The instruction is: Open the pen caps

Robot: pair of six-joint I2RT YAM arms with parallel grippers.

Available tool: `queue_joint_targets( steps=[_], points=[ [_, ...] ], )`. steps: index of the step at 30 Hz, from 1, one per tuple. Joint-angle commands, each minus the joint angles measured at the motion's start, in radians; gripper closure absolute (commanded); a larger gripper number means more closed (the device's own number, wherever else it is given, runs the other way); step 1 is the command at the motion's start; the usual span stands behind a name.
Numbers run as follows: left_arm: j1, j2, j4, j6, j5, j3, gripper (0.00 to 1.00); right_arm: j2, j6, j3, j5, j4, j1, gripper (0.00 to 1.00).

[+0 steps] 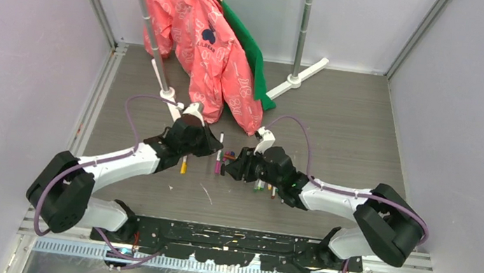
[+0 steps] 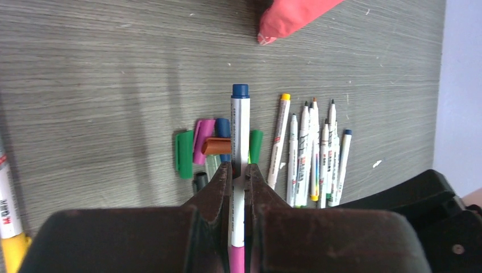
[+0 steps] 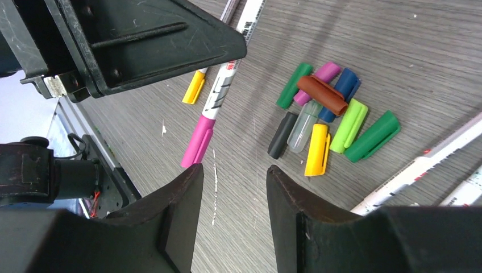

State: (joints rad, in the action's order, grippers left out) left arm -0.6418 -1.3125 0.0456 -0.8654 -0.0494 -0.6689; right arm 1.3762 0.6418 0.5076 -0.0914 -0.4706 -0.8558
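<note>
My left gripper (image 2: pixel 240 168) is shut on the barrel of a white pen (image 2: pixel 240 131) and holds it over the table. The pen has a blue end piece (image 2: pixel 240 90) at the far end and a pink cap (image 3: pixel 199 142) at the near end. My right gripper (image 3: pixel 234 170) is open and empty, just beside the pink cap and apart from it. A pile of loose caps (image 3: pixel 324 114) in green, purple, blue, brown, yellow, black and clear lies on the table; it also shows in the left wrist view (image 2: pixel 210 145). Several uncapped white pens (image 2: pixel 312 159) lie to their right.
A capped yellow pen (image 1: pixel 184 165) lies left of the caps. A pink jacket (image 1: pixel 202 39) and a green garment (image 1: pixel 253 53) hang from a rack at the back, whose base feet (image 1: pixel 296 80) rest on the table. Grey walls close in both sides.
</note>
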Motion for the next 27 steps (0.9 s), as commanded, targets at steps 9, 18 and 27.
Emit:
queue_joint_targets(
  steps=[9,18,27],
  points=[
    [0.002,-0.043,0.143,-0.069,0.104,-0.006,1.0,0.044,0.013,0.06,-0.076,-0.13,-0.013,0.49],
    [0.002,-0.054,0.178,-0.098,0.124,-0.005,1.0,0.07,0.019,0.07,-0.089,-0.145,-0.011,0.48],
    [0.002,-0.045,0.206,-0.122,0.137,0.008,1.0,0.102,0.024,0.084,-0.109,-0.172,-0.012,0.54]
  ],
)
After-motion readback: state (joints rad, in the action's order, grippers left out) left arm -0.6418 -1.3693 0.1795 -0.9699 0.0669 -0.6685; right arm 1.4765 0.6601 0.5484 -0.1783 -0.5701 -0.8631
